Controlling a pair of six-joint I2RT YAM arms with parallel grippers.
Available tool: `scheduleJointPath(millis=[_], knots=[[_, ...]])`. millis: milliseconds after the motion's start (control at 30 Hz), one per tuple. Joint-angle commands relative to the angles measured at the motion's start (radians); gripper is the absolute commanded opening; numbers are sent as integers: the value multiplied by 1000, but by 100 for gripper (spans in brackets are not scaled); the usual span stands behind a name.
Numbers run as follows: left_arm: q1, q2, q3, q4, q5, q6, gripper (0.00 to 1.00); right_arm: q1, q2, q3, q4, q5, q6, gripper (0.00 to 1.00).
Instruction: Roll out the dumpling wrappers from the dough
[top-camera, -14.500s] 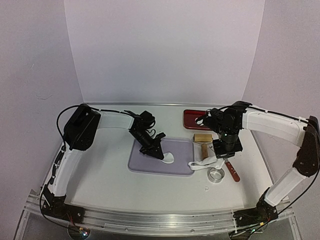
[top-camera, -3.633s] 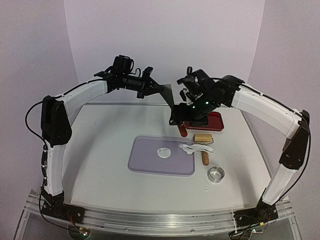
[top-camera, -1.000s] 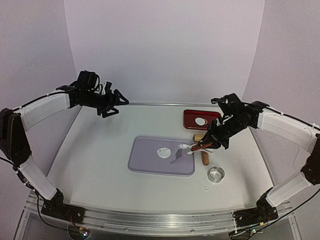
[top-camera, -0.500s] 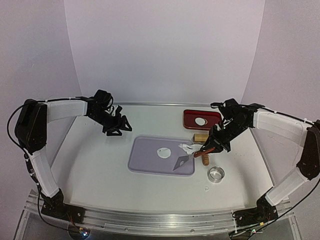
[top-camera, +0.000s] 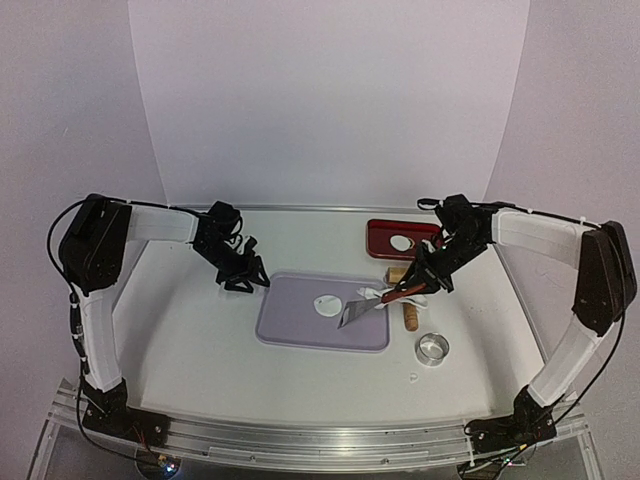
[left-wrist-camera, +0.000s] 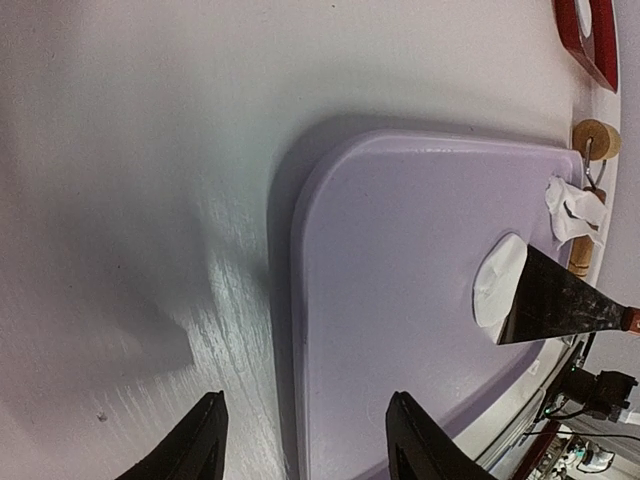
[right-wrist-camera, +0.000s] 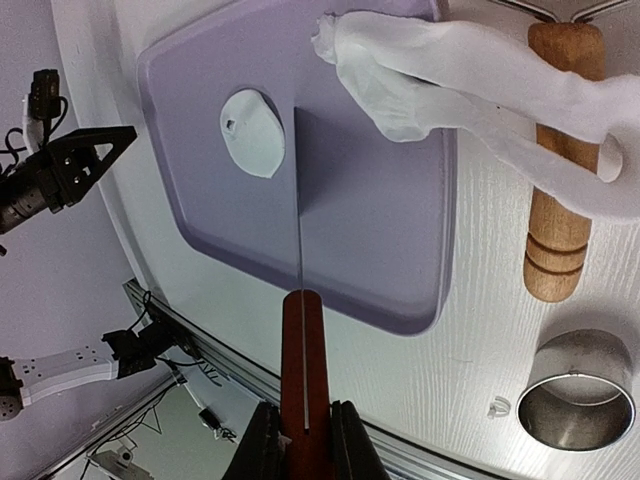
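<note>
**A:** Start with the big items.

**B:** White table (top-camera: 200, 330). A lavender board (top-camera: 300, 325) lies flat at its centre. A red tray (top-camera: 378, 232) sits at the back right, apart from the board.

**A:** Arms?

**B:** The left gripper (top-camera: 245, 280) hangs low over the table by the board's far-left corner, fingers apart and holding nothing. The right gripper (right-wrist-camera: 303, 440) is clamped on the reddish handle of a scraper (top-camera: 358, 312). It is angled down from the right, with the metal blade over the board.

**A:** Tools on the right?

**B:** A wooden roller (top-camera: 410, 318) lies on the table just off the board's right edge. A metal ring cutter (top-camera: 432, 349) stands near its handle end without touching it.

**A:** The dough?

**B:** Ragged white dough (right-wrist-camera: 450, 80) is draped across the roller's handle, with one end reaching onto the board's corner.

**A:** Dumpling wrappers?

**B:** Two. One round wrapper (top-camera: 327, 303) lies flat near the middle of the board. The blade's edge is right beside it, possibly touching, but no view settles that. The second wrapper (top-camera: 400, 242) lies in the red tray.
</note>
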Motion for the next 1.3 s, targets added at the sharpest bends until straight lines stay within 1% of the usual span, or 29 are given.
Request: scheduleJointPath(millis=[0,267,367,500,633,767,967,1133,1267], knots=[[-3,36,67,20,13,26,53,-24,86,17,-38,99,-77,0],[-6,103,105,21,31,27,45,-61,147,10,-41,89,-177,0],[-6,126,120,15,37,28,42,-64,185,6,-42,59,-225,0],[-8,152,137,4,48,30,35,-64,219,17,-52,-9,-297,0],[-9,177,167,-13,53,33,27,-64,240,42,-95,-70,-370,0],[-9,198,196,-25,61,33,20,-64,249,47,-126,-92,-425,0],[-10,225,246,-48,71,37,17,-63,286,71,-126,-115,-471,0],[-12,235,270,-66,80,45,17,-63,330,129,-126,-89,-508,0],[-14,245,287,-84,86,56,16,-63,392,183,-106,-98,-514,0]])
